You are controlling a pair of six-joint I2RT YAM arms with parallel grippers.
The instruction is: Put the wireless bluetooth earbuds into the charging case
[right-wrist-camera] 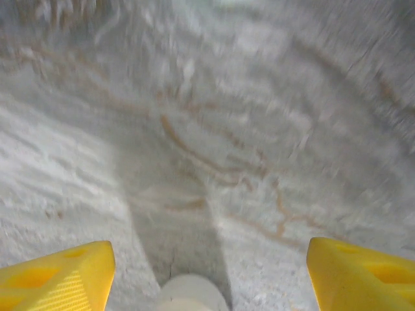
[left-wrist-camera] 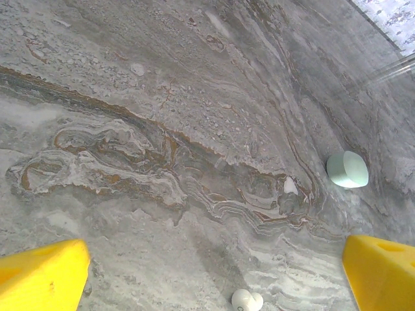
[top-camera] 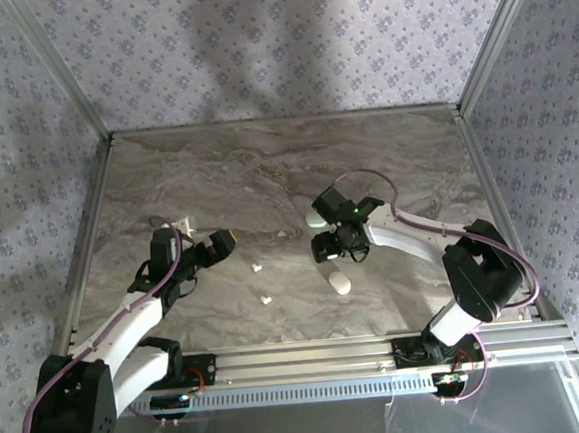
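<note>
1 earbud [left-wrist-camera: 247, 300] is recorded just right of the nearer left gripper [top-camera: 220, 246], centred between its spread fingers [left-wrist-camera: 45, 272]; the right gripper [top-camera: 337, 245], also spread, is just behind the white case [top-camera: 337, 278].

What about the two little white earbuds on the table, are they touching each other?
Apart. The top view shows the farther earbud and the nearer earbud with a strip of bare table between them.

The table [top-camera: 266, 168] is smooth and marble-patterned, with a dull sheen. The earbud [left-wrist-camera: 247, 300] looks like glossy white plastic, the mint case [left-wrist-camera: 347, 170] smooth and matt. The left gripper [left-wrist-camera: 215, 253] has fingers [left-wrist-camera: 39, 272] of matt yellow plastic.
</note>
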